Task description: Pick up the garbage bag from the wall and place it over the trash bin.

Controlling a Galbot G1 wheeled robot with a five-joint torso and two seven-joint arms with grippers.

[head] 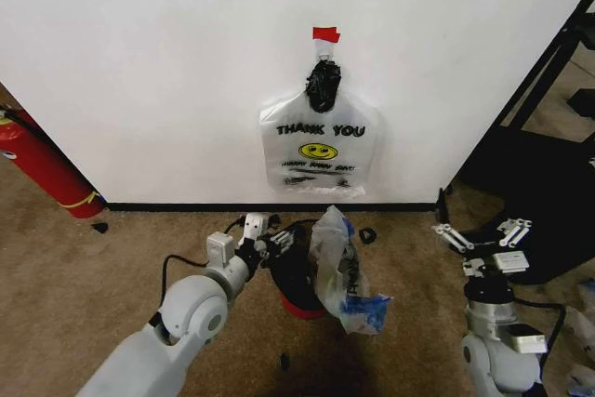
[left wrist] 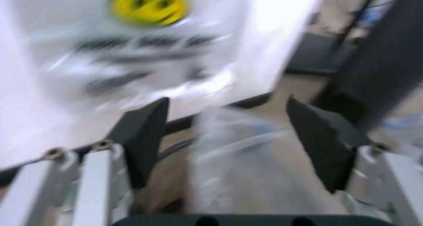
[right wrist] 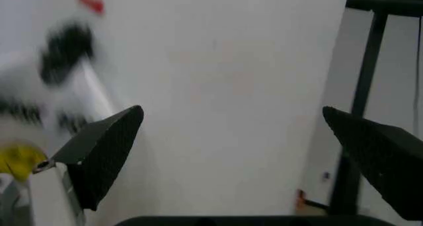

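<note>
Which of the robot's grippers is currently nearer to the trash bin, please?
The left gripper: it sits right at the trash bin, on its left side. The right gripper hangs well off to the bin's right, jaws open.

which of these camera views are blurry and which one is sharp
Head view: sharp, the "THANK YOU" print on the garbage bag reads clearly. Left wrist view: smeared, the bag's lettering streaks, though the smiley face still shows. Right wrist view: soft throughout, the red tape and the bag's black knot are fuzzy blobs.

White wall (head: pixel 167 62), black baseboard (head: pixel 186 205), brown carpet (head: pixel 74 285), red fire extinguisher (head: pixel 42 169)
</note>
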